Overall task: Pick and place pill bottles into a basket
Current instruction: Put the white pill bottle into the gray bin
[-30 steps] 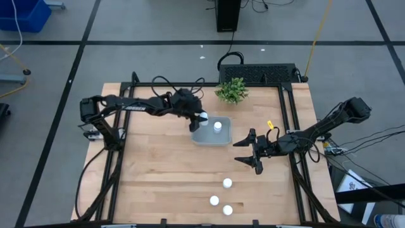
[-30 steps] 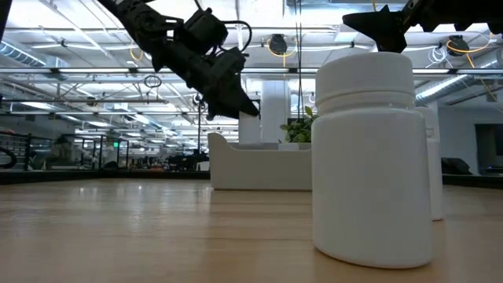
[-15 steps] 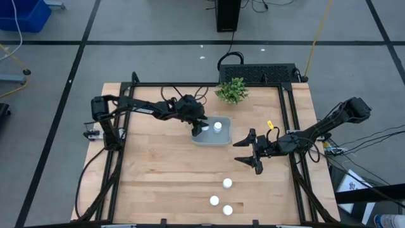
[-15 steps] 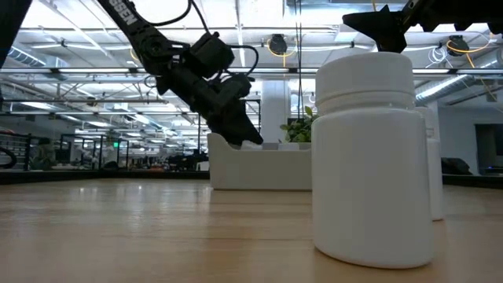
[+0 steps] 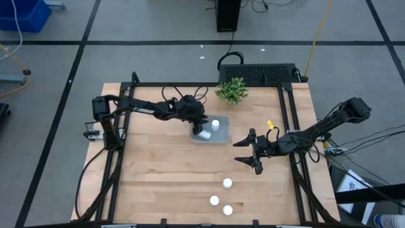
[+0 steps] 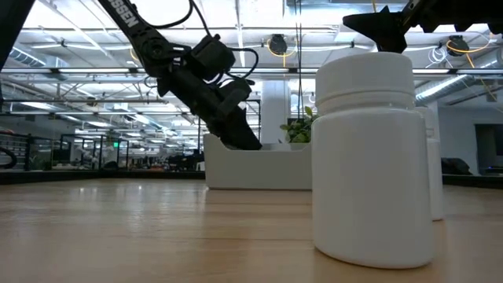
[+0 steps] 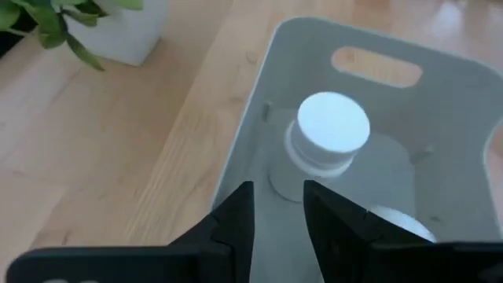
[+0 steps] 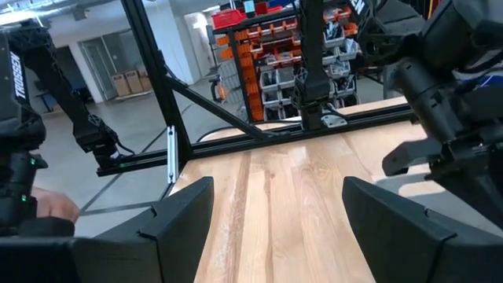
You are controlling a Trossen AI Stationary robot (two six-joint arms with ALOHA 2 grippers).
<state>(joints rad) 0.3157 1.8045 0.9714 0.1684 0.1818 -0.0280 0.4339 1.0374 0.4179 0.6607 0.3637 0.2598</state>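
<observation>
The pale basket (image 5: 218, 138) stands mid-table with two white pill bottles in it. One stands upright (image 7: 332, 134). The other (image 5: 204, 134) sits right beside one finger (image 7: 346, 228) of my left gripper (image 7: 279, 208). That gripper dips slanting into the basket's left end (image 6: 236, 134), its fingers a narrow gap apart with only basket floor between them. Three more pill bottles (image 5: 226, 183) (image 5: 214, 200) (image 5: 227, 209) stand on the near part of the table. My right gripper (image 5: 252, 151) hangs open to the right of the basket.
A small green plant (image 5: 231, 90) in a white pot stands just beyond the basket's far edge. In the low view one bottle (image 6: 365, 157) fills the foreground. Bare wood stretches left of and in front of the basket.
My left gripper has come down from above the basket's left rim into the basket. The bottle it carried at its fingertips has left the fingers and now sits in the basket beside them. The right arm has kept still.
</observation>
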